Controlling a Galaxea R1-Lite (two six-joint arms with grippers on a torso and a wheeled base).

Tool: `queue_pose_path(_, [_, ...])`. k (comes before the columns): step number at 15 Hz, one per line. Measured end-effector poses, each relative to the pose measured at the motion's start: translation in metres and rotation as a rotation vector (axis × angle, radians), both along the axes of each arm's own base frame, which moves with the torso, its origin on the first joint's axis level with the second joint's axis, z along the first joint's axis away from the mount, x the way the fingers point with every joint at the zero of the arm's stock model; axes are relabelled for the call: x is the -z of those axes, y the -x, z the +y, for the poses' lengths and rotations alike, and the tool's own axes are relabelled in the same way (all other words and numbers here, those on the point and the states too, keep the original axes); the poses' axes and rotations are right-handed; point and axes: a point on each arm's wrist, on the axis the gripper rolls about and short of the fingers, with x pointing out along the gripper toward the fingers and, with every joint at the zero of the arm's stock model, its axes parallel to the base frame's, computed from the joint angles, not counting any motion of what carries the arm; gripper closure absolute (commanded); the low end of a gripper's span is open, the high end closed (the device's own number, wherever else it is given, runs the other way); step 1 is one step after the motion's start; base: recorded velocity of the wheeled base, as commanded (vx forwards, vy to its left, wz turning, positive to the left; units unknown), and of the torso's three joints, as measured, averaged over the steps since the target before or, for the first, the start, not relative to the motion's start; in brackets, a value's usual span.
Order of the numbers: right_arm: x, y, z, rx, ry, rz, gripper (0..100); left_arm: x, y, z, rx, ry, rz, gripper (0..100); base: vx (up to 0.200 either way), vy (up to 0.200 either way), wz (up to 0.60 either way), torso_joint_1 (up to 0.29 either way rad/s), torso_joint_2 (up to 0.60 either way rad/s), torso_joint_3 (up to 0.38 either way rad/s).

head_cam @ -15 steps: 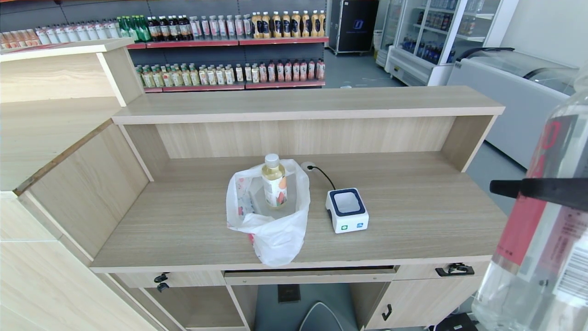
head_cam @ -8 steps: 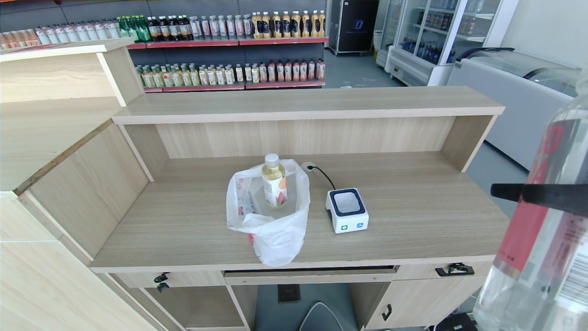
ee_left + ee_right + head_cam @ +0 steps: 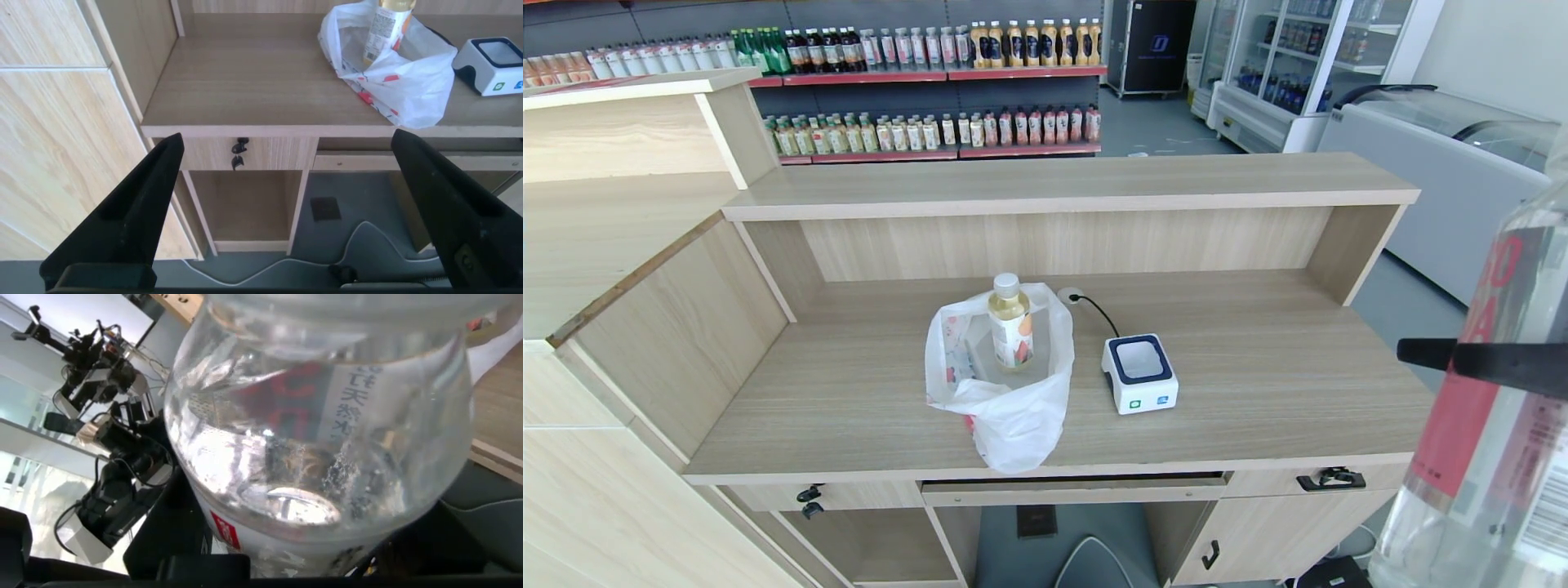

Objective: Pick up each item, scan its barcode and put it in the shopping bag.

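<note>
The wooden counter spreads out ahead of both arms. Its front edge lies to the left of the right gripper and beyond the left gripper. Far past the counter, well away from either gripper, long drink shelves line the back wall.

The right gripper is pinching a clear water bottle with a red label. One black finger crosses the bottle's middle in the head view, and the bottle stands roughly upright in that grasp, off the counter's right end and above floor level. In the right wrist view the bottle's rounded clear body sits right against the camera.

The left gripper is spread wide and holds nothing. Its two black fingers frame the counter's front, and it is held short of the edge.

The white plastic shopping bag sits on the counter top, well to the left of the right gripper and well ahead of the left one. Its mouth is open.

The white scanner with a dark-rimmed window rests just beside the bag, on the side nearer the right gripper, and is still well apart from that gripper.

A tea bottle with a pale cap stands upright inside the bag.

A thin black cable runs from the scanner toward the counter's back wall, away from both grippers.
</note>
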Motion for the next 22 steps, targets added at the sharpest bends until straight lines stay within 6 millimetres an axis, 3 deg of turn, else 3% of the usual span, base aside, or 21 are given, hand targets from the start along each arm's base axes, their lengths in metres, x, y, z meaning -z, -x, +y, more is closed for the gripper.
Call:
queue_pose_path(5, [0.0,-0.001,0.0,0.008,0.004,-0.008,100,0.0,0.0,0.0,0.0,0.0,0.0,0,0.0,0.0,0.0,0.0,0.0,0.0])
queue_pose_path(8, [0.001,-0.012,-0.003,0.074,0.055,-0.079,100,0.0,0.0,0.0,0.0,0.0,0.0,0,0.0,0.0,0.0,0.0,0.0,0.0])
queue_pose_path(11, [0.011,-0.054,-0.019,0.3,0.248,-0.357,100,0.0,0.0,0.0,0.0,0.0,0.0,0,0.0,0.0,0.0,0.0,0.0,0.0])
queue_pose_path(15, [0.04,-0.125,-0.054,0.635,0.557,-0.636,100,0.0,0.0,0.0,0.0,0.0,0.0,0,0.0,0.0,0.0,0.0,0.0,0.0])
queue_pose_path(18, [0.06,-0.159,-0.062,0.692,0.741,-0.824,100,0.0,0.0,0.0,0.0,0.0,0.0,0,0.0,0.0,0.0,0.0,0.0,0.0])
queue_pose_path(22, [0.084,-0.193,-0.06,0.697,0.828,-0.991,100,0.0,0.0,0.0,0.0,0.0,0.0,0,0.0,0.0,0.3,0.002,0.0,0.001])
